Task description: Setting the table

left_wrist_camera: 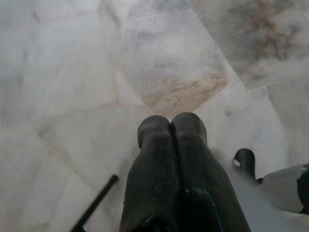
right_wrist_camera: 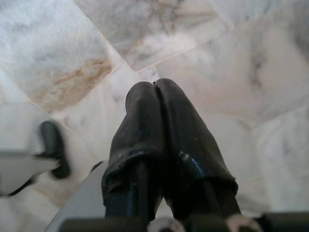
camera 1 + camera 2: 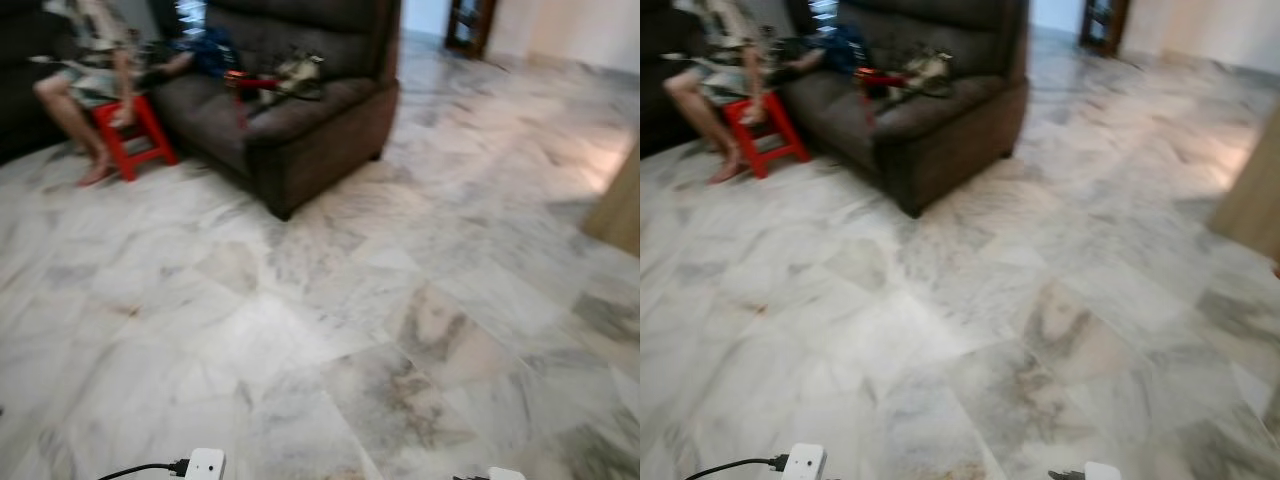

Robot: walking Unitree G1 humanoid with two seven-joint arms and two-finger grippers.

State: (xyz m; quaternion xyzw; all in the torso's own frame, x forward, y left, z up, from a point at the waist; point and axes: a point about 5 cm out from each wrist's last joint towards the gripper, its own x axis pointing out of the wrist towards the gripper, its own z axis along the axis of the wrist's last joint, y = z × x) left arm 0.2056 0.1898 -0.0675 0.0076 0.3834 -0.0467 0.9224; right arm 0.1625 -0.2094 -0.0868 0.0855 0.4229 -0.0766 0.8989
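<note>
No tableware or table is in sight; I look down on a marble floor (image 3: 330,330). My left gripper (image 1: 172,121) hangs over the floor with its two black fingers pressed together and nothing between them. My right gripper (image 2: 153,89) also points down at the tiles, fingers shut and holding nothing. The head views are blurred.
A dark brown sofa (image 3: 300,120) with clutter on its seat stands at the back left. Beside it a person (image 3: 85,70) sits on a red stool (image 3: 135,135). A wooden furniture edge (image 3: 618,210) stands at the right. A doorway (image 3: 470,25) opens at the back. Open floor lies ahead.
</note>
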